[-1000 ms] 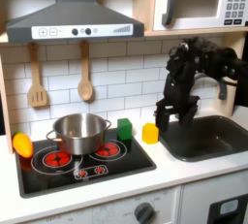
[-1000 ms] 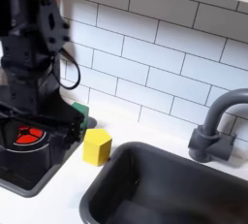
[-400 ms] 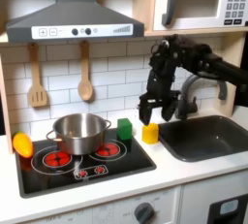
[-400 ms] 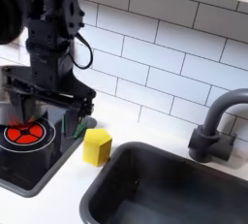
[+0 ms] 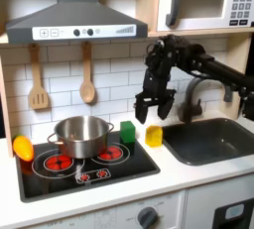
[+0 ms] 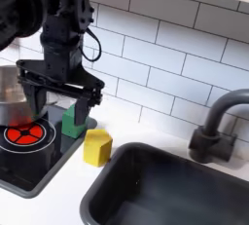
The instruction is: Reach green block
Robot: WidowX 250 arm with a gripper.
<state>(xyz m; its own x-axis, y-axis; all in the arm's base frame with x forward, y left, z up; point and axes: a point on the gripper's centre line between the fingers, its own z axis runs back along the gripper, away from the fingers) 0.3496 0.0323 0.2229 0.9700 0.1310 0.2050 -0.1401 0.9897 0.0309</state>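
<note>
**Arm swings in over the stove edge, closing on the green block**

We see the gripper [image 5: 154, 107] a good way further toward the first exterior view's left than it was a second ago, when it hung near the sink [image 5: 210, 140]. It has travelled from the sink side across the yellow block [image 5: 154, 135] and now hangs above and just to the right of the green block [image 5: 127, 132] in the first exterior view. In the second exterior view the gripper [image 6: 61, 111] is spread wide, its two fingers standing apart with nothing between them, and the green block [image 6: 72, 124] shows between and behind them, on the stove top's [image 6: 39, 161] back corner. The block itself has not moved; it stands between the steel pot [image 5: 81, 134] and the yellow block, apart from both.

We judge the reach nearly done: what remains is a move further toward the first exterior view's left, then a short descent, keeping clear of the yellow block [image 6: 96, 146] just beside it.
</note>
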